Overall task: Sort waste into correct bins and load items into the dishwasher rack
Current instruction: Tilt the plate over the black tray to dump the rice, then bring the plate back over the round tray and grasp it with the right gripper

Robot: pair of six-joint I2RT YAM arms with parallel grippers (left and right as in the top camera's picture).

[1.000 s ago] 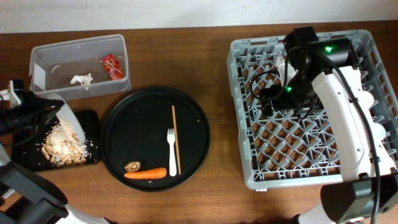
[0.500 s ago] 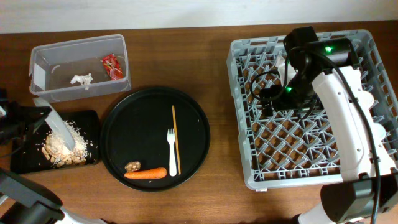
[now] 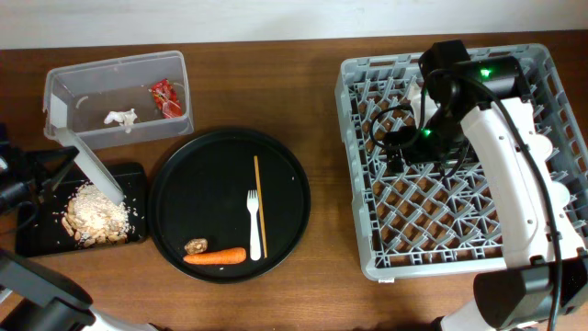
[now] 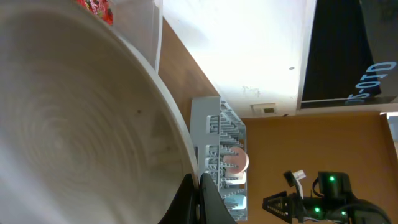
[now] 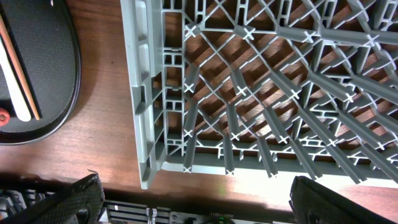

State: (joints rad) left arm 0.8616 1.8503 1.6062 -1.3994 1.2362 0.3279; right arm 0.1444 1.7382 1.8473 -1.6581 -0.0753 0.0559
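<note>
Brown wooden tabletop fills the overhead view. At its far left the left hand [image 3: 46, 170] is clamped on the rim of a white plate [image 3: 87, 165], which tilts steeply over the shallow black tray [image 3: 32, 241]. A pile of rice crumbs [image 3: 96, 213] lies in that tray. Behind it the clear tub [image 3: 101, 92] holds a red wrapper [image 3: 165, 97] and a white paper scrap [image 3: 119, 117]. On the round black serving tray [image 3: 193, 184] in the middle lie a chopstick [image 3: 258, 207], a white fork [image 3: 254, 223], a carrot [image 3: 214, 256] and a small brown lump [image 3: 196, 246]. The grey dishwasher rack [image 3: 459, 211] stands at the right, with the right arm [image 3: 514, 165] reaching over it.

From the left wrist, the plate's face fills the left side and its rim runs down into the closed dark fingers [image 4: 208, 199]. The rack shows beyond, with a pinkish bowl [image 4: 235, 162] standing among its pegs.

From the right wrist, the right hand [image 5: 196, 186] is spread wide and holds nothing. It hangs above a corner of the rack, with the serving tray's edge at the left.
</note>
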